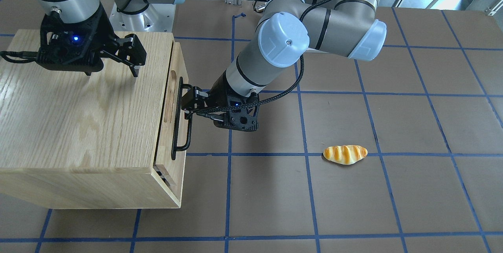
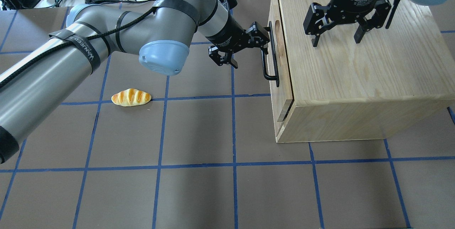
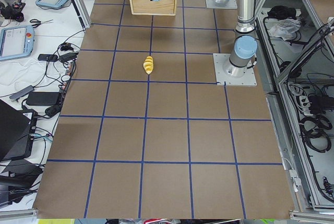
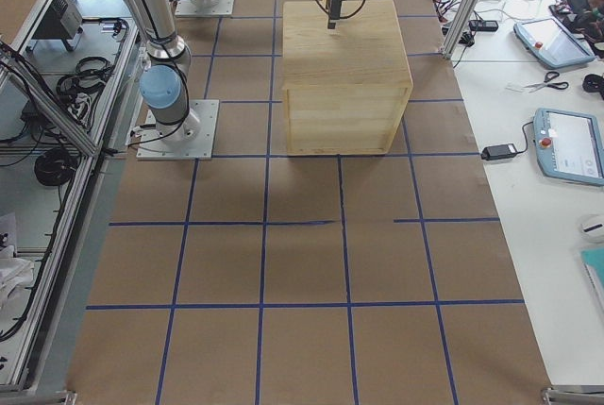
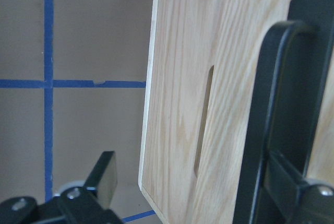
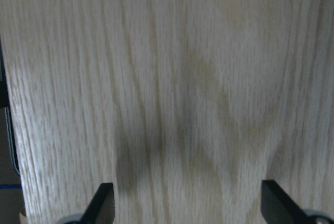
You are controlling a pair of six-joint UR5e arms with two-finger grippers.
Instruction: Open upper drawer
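Brown counter (image 1: 412, 198) panels, ruled into squares by blue tape (image 1: 393, 154), carry a light oak cabinet (image 2: 355, 79) on the robot's right half. The upper drawer (image 2: 284, 83) sits at the top of the cabinet face that looks toward the middle of the counter. Its front panel stands slightly proud of the cabinet body: a narrow gap runs along the panel, and a grey metal runner (image 2: 284, 111) shows in that gap at the near corner in the overhead view. An oblong notch (image 2: 280, 49) is cut in the panel's upper edge. A long black bar handle (image 2: 270, 56) is fixed across the panel front. The left tool (image 2: 250, 47) is at one end of this handle and is released, its jaws spread wide. In the left wrist view the bar lies inside the spread, just beside one finger (image 5: 292, 192), while the other finger (image 5: 104, 174) is well apart from it, out over the counter. The left arm reaches to the drawer from the middle of the counter. The right tool (image 2: 336, 42) hangs over the cabinet top near its far edge, pointing down, also released with jaws wide. Whether its tips touch the wood cannot be told. A toy bread roll (image 1: 345, 154) lies on a tape line, well apart from the cabinet on the left arm's side.
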